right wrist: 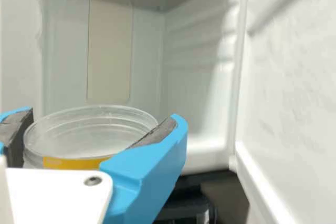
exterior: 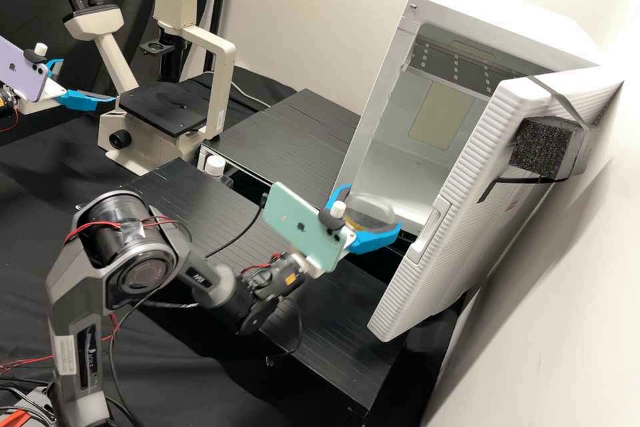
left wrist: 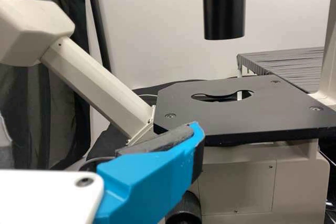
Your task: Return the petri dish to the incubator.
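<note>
Right gripper (exterior: 373, 207): closed on the dish, one blue finger on each side, dark pads against the wall.
Dish (exterior: 369, 215): clear, round, with a yellow band on its side; held between the fingers at the mouth of the incubator (exterior: 507, 10). Whether its front edge is past the threshold cannot be told.
Incubator: white, door (exterior: 460, 173) swung open; pale chamber beyond the dish in the right wrist view.
Door fittings: dark foam block (exterior: 541, 147) and strap (exterior: 563, 103) on the outer face.
Left gripper (exterior: 88, 81): open, fingers apart, holding nothing; positioned beside the microscope (exterior: 223, 57), near its black stage (exterior: 163, 108).
Phones: purple unit (exterior: 21, 72) mounted at the left gripper; green unit (exterior: 303, 227) mounted at the right gripper.
Platforms: black, ribbed; one (exterior: 287, 133) between microscope and incubator, one (exterior: 190, 197) nearer the camera.
Bottle (exterior: 215, 165): white cap, near the microscope base.
</note>
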Robot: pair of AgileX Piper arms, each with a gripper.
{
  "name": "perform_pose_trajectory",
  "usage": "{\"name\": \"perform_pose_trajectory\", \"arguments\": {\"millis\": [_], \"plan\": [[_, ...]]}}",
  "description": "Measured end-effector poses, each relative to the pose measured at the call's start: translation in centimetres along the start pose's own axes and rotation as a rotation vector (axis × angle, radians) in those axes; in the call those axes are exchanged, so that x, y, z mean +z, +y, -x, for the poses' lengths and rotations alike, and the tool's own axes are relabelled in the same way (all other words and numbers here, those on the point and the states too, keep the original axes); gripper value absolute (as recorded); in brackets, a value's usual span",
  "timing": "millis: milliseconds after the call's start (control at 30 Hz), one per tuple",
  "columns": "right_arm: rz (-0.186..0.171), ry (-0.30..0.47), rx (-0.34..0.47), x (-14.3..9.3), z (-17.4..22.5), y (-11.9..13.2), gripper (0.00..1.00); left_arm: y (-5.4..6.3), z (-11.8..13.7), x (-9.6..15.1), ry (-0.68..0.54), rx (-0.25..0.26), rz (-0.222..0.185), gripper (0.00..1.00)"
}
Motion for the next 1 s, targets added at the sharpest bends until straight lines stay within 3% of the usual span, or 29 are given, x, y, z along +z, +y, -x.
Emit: {"name": "perform_pose_trajectory", "arguments": {"millis": [200, 367, 533, 833, 1000], "plan": [[-0.015, -0.008, -0.02, -0.2, -4.4, 0.3, 0.0, 0.0, 0.0, 0.0, 0.0, 0.0, 0.0, 1.0], [-0.071, -0.035, -0.035, 0.3, -8.4, 0.6, 0.0, 0.0, 0.0, 0.0, 0.0, 0.0, 0.0, 1.0], [-0.103, -0.054, -0.055, 0.6, -11.2, 0.2, 0.0, 0.0, 0.0, 0.0, 0.0, 0.0, 0.0, 1.0], [-0.092, -0.095, -0.138, 1.3, -14.4, -2.4, 0.0, 0.0, 0.0, 0.0, 0.0, 0.0, 0.0, 1.0], [-0.061, -0.122, -0.172, 1.8, -15.6, -3.6, 0.0, 0.0, 0.0, 0.0, 0.0, 0.0, 0.0, 1.0]]}}
